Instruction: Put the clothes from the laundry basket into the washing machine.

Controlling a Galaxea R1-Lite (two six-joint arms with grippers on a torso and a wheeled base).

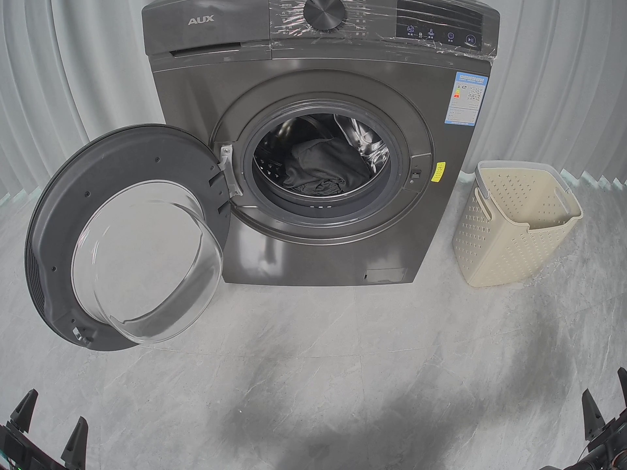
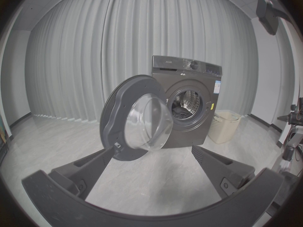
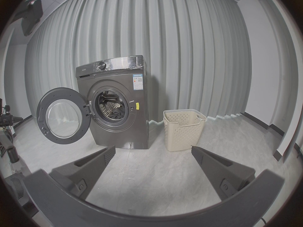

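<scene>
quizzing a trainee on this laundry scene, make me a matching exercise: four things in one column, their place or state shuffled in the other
1 door
2 laundry basket
3 dark clothes
4 left pincer

a inside the drum
b swung open on its hinge
c standing beside the washing machine
d spread, holding nothing

Pairs: 1-b, 2-c, 3-a, 4-d
</scene>
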